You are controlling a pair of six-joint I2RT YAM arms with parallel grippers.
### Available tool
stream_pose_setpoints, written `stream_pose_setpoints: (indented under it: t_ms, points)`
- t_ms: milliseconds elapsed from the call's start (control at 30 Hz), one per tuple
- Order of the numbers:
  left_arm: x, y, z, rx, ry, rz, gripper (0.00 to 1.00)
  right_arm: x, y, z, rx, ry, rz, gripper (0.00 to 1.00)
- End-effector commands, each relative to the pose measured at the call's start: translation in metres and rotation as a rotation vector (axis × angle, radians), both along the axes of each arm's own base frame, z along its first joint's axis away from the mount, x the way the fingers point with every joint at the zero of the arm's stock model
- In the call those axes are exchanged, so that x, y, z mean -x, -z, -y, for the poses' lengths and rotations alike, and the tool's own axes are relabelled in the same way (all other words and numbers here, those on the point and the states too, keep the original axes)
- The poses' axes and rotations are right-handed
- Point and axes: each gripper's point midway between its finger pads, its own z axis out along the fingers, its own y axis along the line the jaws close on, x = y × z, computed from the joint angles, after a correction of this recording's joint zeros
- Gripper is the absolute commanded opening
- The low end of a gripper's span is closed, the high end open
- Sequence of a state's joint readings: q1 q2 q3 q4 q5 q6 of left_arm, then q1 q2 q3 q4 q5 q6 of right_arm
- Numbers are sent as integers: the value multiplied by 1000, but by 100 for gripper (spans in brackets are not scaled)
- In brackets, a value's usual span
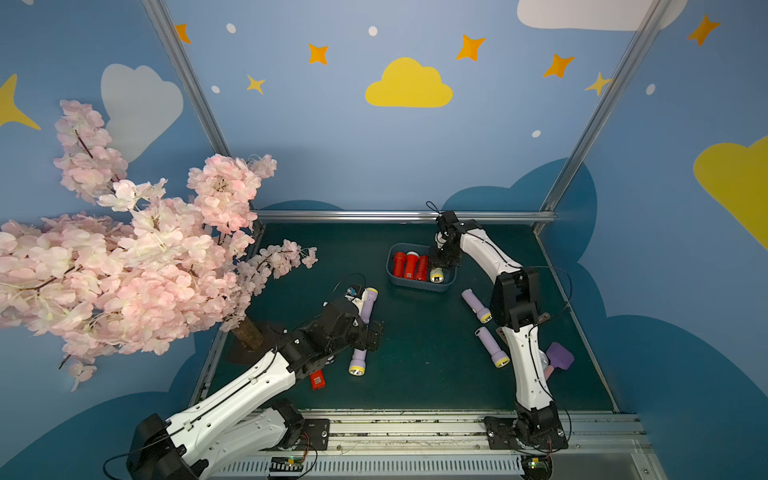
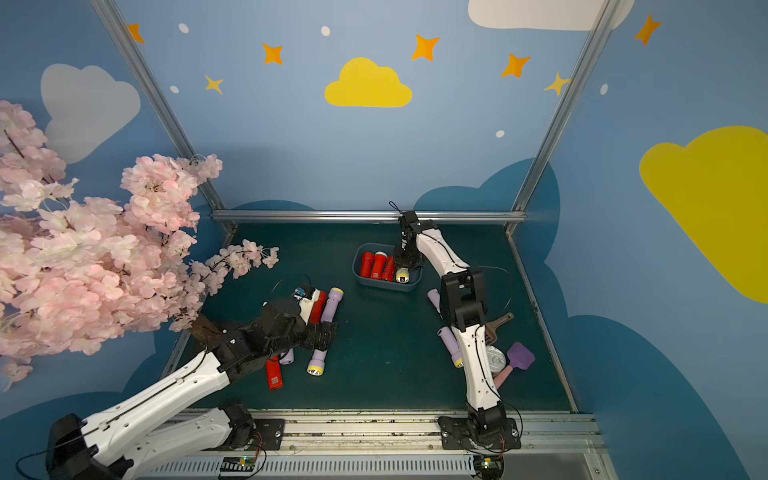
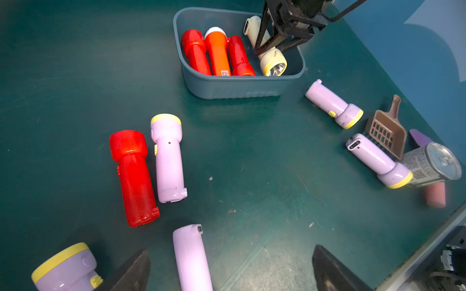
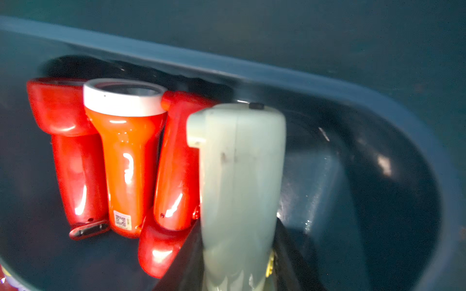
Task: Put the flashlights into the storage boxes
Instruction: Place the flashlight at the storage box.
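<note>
Dark green matting covers the desk [image 1: 415, 374] inside blue walls [image 1: 374, 166] painted with clouds. On it sits the storage bin [image 3: 227, 85], smooth blue-grey plastic, rectangular with rounded corners. Three glossy red flashlights [image 3: 216, 53] lie side by side in it, one with a white head ring. Beside them the right gripper [image 3: 267, 50] clasps the pale yellow flashlight [image 3: 273, 61] around its barrel, inside the bin, its lens toward the near wall; whether it touches the bin floor I cannot tell. The left gripper [image 3: 232, 272] is spread wide above the desk, a matte lilac flashlight [image 3: 191, 259] lying between its fingers [image 3: 133, 269], apart from both. Other lilac flashlights [image 3: 335, 104] and a red one [image 3: 133, 176] lie loose nearby.
</note>
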State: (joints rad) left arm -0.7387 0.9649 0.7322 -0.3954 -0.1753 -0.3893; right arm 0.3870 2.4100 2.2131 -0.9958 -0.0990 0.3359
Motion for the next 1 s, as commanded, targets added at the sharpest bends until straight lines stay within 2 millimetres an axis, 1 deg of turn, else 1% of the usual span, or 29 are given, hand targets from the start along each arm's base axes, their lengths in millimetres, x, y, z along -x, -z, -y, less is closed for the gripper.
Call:
stream_pose_setpoints:
  t_ms: [0,167,367,467,567,733,833,967]
  points:
    - [-5,-9,3,7,8,16,99,-2,1,-8,-34,0,-4,38]
    - [-7,-8,1,-2,7,14,99,-4,13,-14,-68,15,-30,39]
    - [-7,-10,0,-2,9,17,99,-2,28,-11,-54,31,-58,40]
    - [-6,-11,-1,-1,10,16,99,0,31,-14,-67,27,-69,40]
    - [-5,-10,-2,-2,6,15,99,0,30,-18,-91,23,-74,41]
    - [-2,-13,-4,7,2,18,99,3,18,-19,-91,12,-58,49]
    - [-1,-15,-6,12,-2,21,99,4,2,-18,-85,5,-17,53]
    - [2,-19,-8,27,-4,27,99,6,-25,-14,-87,4,34,55]
